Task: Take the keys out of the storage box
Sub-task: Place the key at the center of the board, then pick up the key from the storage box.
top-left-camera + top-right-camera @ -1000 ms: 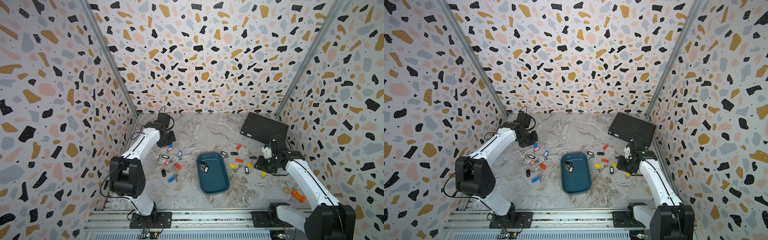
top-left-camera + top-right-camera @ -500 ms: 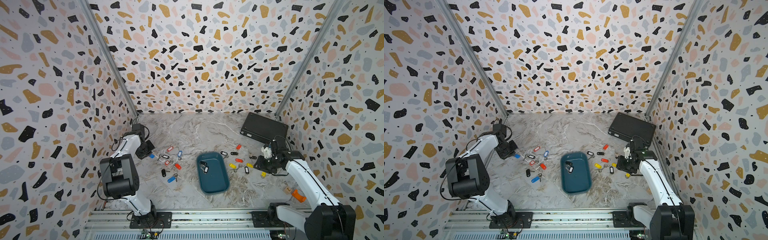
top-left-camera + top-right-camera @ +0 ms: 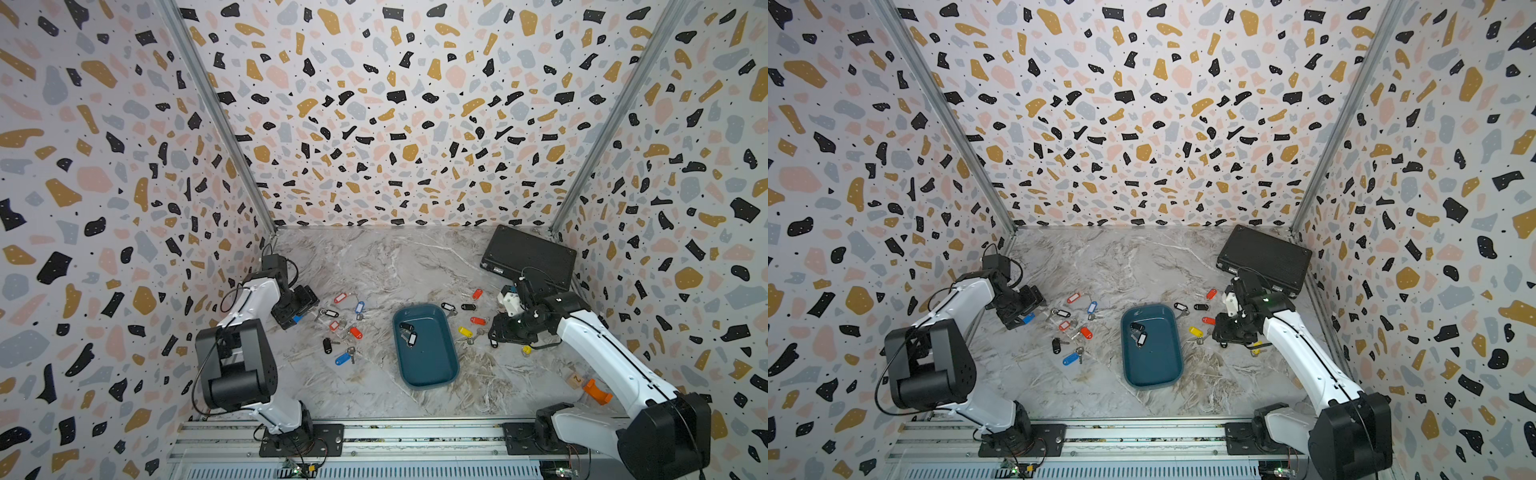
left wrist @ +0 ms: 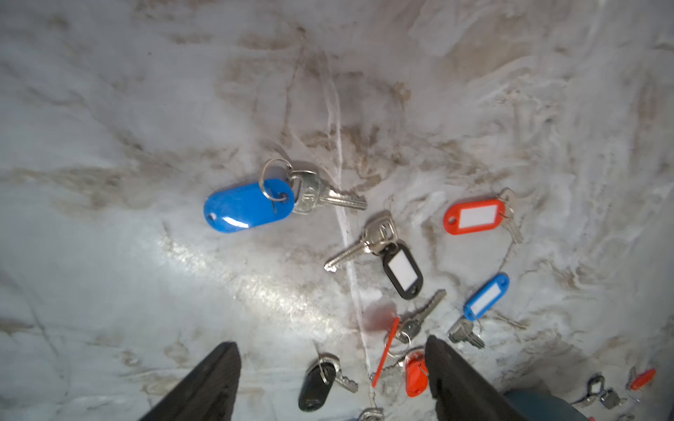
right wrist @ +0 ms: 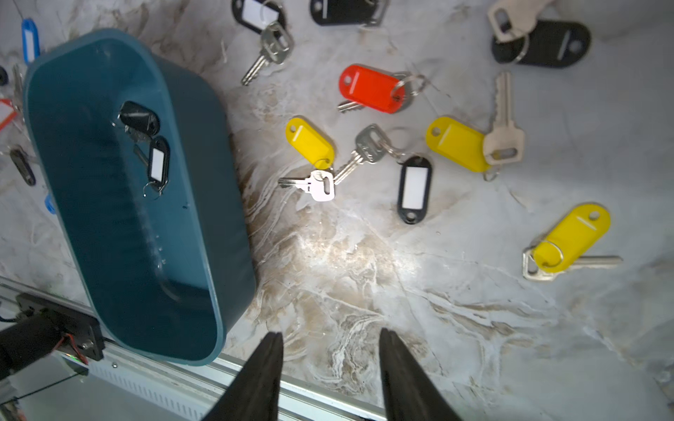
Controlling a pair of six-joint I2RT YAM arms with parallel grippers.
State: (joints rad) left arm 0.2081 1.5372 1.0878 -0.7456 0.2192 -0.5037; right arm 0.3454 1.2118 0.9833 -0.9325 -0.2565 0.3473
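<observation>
The only writing you can read is what looks like a 2 on the small wooden block point(image 3: 575, 379) at near right; the tags' white windows are blank. Your left gripper point(image 4: 330, 342) is spread wide and empty over the marble table point(image 3: 374, 266), with a blue-tagged key point(image 4: 248, 206) lying beyond it. Your right gripper point(image 5: 330, 331) is partly parted and holds nothing. The storage box point(image 3: 430, 365) sits at centre, with 2 black-tagged keys point(image 3: 408, 333) at its far end.

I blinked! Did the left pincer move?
Yes. The left pincer came nearer the front rail, from beyond the far end of the storage box to level with it.
</observation>
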